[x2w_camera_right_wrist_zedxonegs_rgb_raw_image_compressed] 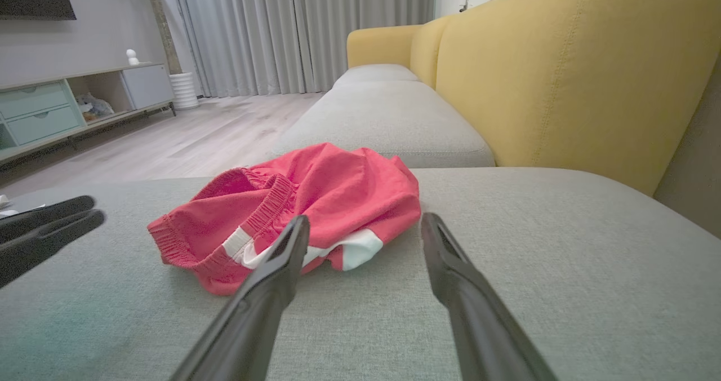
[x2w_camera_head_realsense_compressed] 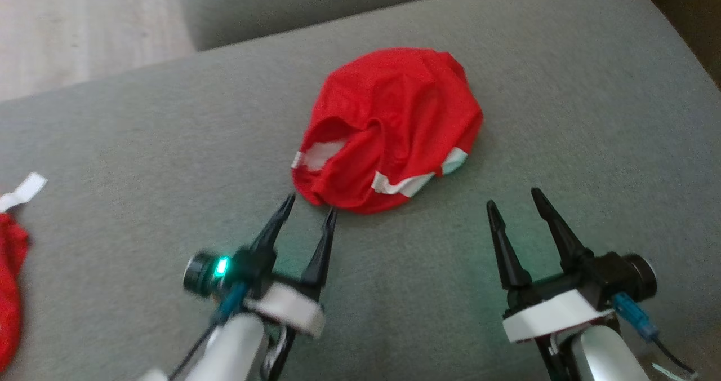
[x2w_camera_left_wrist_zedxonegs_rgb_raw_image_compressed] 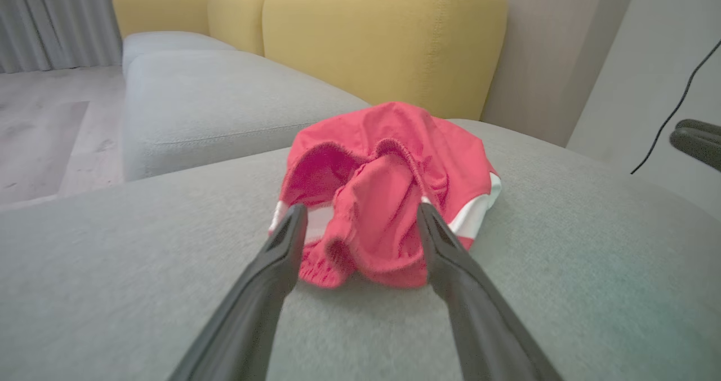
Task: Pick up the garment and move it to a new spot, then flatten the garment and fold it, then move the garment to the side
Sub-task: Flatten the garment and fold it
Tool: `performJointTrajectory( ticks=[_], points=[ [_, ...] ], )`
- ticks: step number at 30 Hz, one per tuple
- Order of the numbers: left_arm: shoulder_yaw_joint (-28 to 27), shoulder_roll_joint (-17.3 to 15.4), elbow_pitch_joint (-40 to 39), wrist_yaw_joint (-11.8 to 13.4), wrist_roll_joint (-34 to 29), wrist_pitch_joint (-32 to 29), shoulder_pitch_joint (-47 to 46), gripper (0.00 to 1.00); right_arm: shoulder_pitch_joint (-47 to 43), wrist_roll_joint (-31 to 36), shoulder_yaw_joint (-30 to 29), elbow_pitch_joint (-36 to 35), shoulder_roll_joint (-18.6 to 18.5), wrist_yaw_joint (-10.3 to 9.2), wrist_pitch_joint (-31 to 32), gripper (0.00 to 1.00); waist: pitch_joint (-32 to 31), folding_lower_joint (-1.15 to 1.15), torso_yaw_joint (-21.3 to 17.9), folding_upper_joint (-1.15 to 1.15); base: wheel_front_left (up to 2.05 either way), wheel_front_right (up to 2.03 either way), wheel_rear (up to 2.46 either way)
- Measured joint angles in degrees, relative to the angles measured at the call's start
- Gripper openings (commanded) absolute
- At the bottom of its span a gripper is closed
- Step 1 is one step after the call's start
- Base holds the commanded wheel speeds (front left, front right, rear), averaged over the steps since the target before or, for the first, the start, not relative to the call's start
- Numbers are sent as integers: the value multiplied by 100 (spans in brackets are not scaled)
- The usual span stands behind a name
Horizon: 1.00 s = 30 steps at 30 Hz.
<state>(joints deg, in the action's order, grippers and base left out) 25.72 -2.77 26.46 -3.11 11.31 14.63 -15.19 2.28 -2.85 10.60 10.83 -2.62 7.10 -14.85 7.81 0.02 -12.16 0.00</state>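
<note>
Left gripper [x2w_camera_head_realsense_compressed: 312,203] and right gripper [x2w_camera_head_realsense_compressed: 513,196] hover with jaws wide and empty over the grey sofa seat [x2w_camera_head_realsense_compressed: 141,144], the crumpled red garment [x2w_camera_head_realsense_compressed: 394,127] just ahead of the left tips. A sound pick probably pinches the ribbed waistband [x2w_camera_right_wrist_zedxonegs_rgb_raw_image_compressed: 270,200], not loose cloth; white stripes [x2w_camera_head_realsense_compressed: 400,186] edge its near side.

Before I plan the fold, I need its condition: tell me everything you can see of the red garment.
The red garment is thin cloth with a gathered elastic band and white stripes. It lies crumpled in a rounded heap on the grey couch seat. The left end effector stands open at its near edge; whether it touches, I cannot tell.
</note>
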Motion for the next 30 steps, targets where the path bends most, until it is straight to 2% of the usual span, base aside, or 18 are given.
performJointTrajectory(
  ticks=[7,14,15,17,20,22,26,30],
  points=[
    [790,13,1091,-151,811,-244,-1185,100,92,-2,73,-13,-1,0,0,100,354,0,-499,0,0,0,0],
    [1134,16,1782,109,1140,-346,-1584,100,131,-19,138,-13,-1,0,0,100,478,-1,-838,0,0,0,0],
    [1199,16,1872,137,1167,-347,-1628,87,133,-19,145,-12,-1,0,0,100,483,-1,-883,0,0,0,0],
    [1289,14,1969,167,1249,-331,-1669,0,133,-19,156,-11,-1,0,0,100,482,-1,-961,0,0,0,0],
    [1478,13,1920,124,1369,-179,-1688,0,133,-19,151,-11,-1,0,0,100,453,-1,-1039,0,0,0,0],
    [1629,10,1703,0,1490,-122,-1739,0,132,-19,141,-10,-1,0,0,100,417,-2,-1056,0,0,0,0],
    [1968,14,811,-168,1845,-51,-2050,0,127,-20,67,14,-1,0,0,100,314,-2,-999,0,0,0,0],
    [1946,18,-93,-88,2084,-35,-2650,0,79,-19,47,18,-1,0,0,100,169,-2,-881,0,0,0,0]
  ],
)
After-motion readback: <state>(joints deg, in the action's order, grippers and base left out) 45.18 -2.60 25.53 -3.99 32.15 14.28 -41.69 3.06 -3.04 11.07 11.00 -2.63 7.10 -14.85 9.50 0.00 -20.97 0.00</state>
